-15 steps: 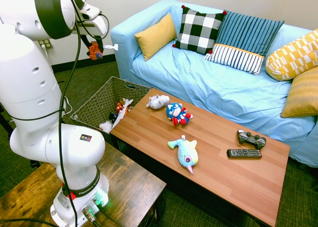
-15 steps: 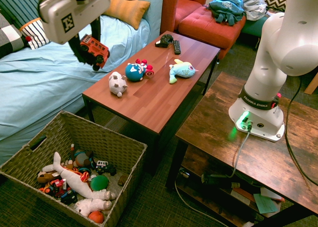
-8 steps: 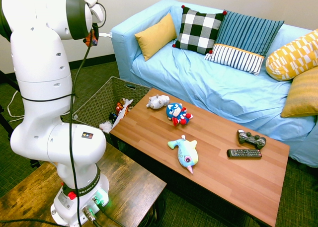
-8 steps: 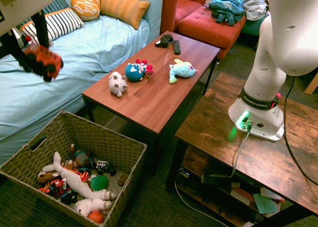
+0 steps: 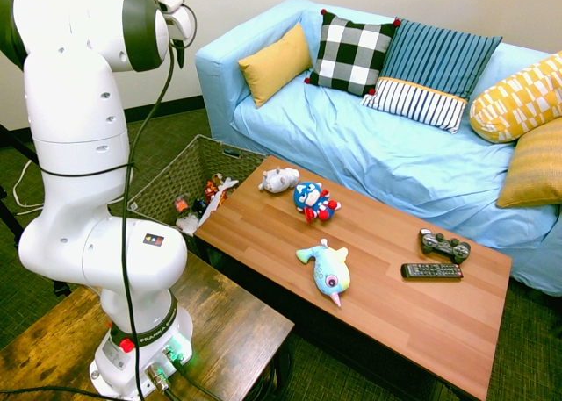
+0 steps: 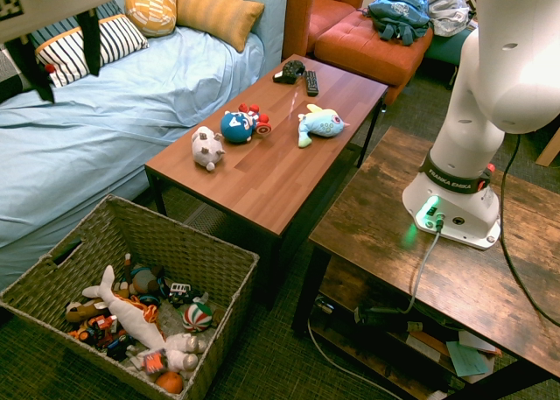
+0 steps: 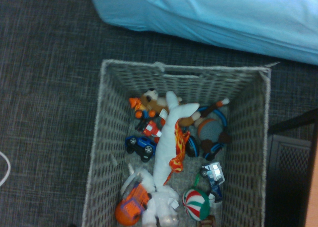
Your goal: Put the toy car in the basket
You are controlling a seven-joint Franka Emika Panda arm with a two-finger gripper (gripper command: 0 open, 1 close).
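The toy car [image 6: 151,362], small and orange, lies inside the basket [image 6: 179,241] near its front wall, among other toys and beside a white plush. In the wrist view the toy car [image 7: 131,208] lies at one end of the basket [image 7: 101,142], seen from straight above. From the first exterior view the toy car [image 5: 181,204] shows as an orange spot inside the basket [image 5: 172,180]. High above the basket hangs my gripper [image 6: 63,54], open, with nothing between its two dark fingers.
The basket also holds several toys, among them a long white plush [image 6: 122,311] and a striped ball [image 6: 198,315]. Right of it stands the wooden coffee table [image 6: 289,168] with three plush toys, a remote and a game controller. The blue sofa [image 6: 114,111] runs behind both.
The gripper has swung left over the basket and opened. The toy car has left it and dropped into the basket, and the striped ball has shifted.
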